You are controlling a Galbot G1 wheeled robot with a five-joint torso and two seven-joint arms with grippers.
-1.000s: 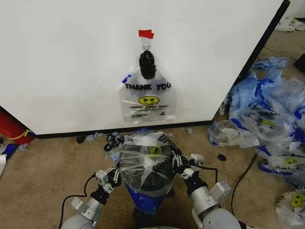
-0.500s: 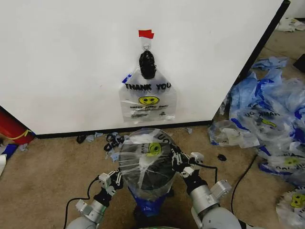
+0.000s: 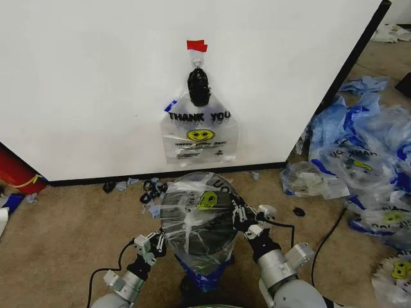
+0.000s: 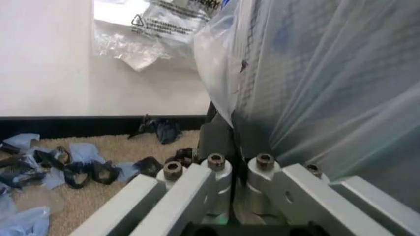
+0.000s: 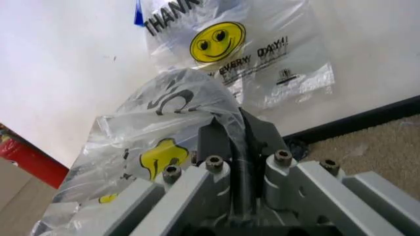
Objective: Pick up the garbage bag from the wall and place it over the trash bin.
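Both grippers point(image 3: 156, 242) point(image 3: 239, 218) clamped on bag point(image 3: 192, 212) edges w/ bin point(image 3: 199, 247) inside.

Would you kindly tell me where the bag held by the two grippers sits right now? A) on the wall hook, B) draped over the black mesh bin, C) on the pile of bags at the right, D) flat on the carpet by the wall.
B: the bag is stretched over the bin, with the left gripper and right gripper each pinching an edge; another bag hangs on the wall.
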